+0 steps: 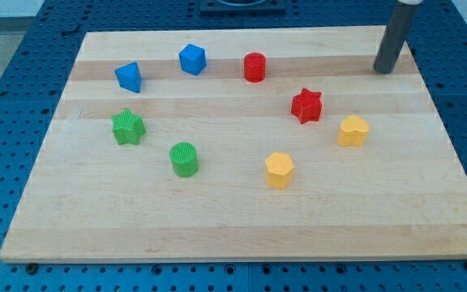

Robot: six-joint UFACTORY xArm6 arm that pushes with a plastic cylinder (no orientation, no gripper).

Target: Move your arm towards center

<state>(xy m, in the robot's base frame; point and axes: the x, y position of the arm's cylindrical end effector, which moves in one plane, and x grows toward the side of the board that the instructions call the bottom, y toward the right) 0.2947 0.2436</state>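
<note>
My tip (385, 71) rests at the board's (233, 227) top-right corner, far from its open centre.
No fingers here, just a bare rod touching no block. On a straight run to the centre, the red star (306, 105) sits close to the path; clipping it would knock it aside.

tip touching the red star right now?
No, my tip sits near the board's top right corner, clearly apart from the red star.

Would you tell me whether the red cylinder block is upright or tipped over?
Upright: the red cylinder block shows its round flat top, standing on the wooden board.
</note>
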